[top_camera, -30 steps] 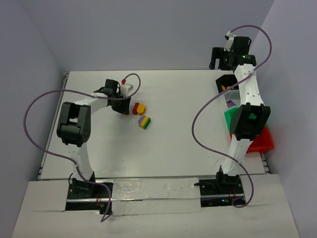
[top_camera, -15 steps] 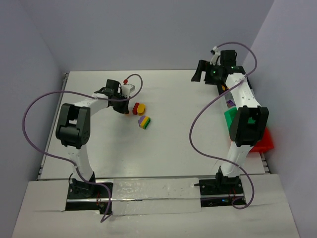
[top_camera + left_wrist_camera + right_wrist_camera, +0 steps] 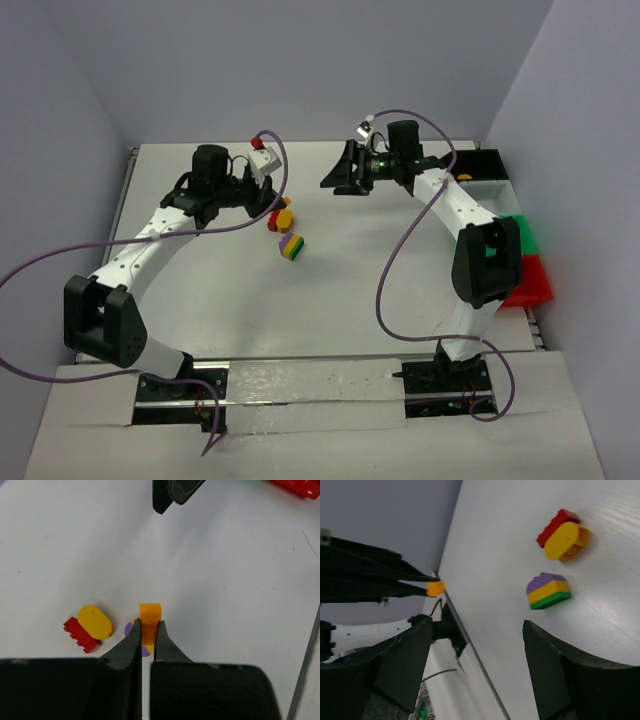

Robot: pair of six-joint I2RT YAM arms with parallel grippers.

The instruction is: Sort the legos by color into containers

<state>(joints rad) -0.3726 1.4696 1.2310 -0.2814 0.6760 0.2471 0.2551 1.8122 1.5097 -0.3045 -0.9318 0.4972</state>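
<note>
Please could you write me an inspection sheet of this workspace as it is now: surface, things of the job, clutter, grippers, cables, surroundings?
Surface: white table, no spill seen.
Job's things: red brick touching yellow oval piece; purple-yellow-green stacked block beside them; orange brick held off the table; black bin, white bin, green bin and red bin in a row at the right edge.
Clutter: nothing seen.
Grippers: left gripper shut on the orange brick; right gripper open, holding nothing.
Cables: purple cable loops off each arm.
Surroundings: plain walls.
</note>
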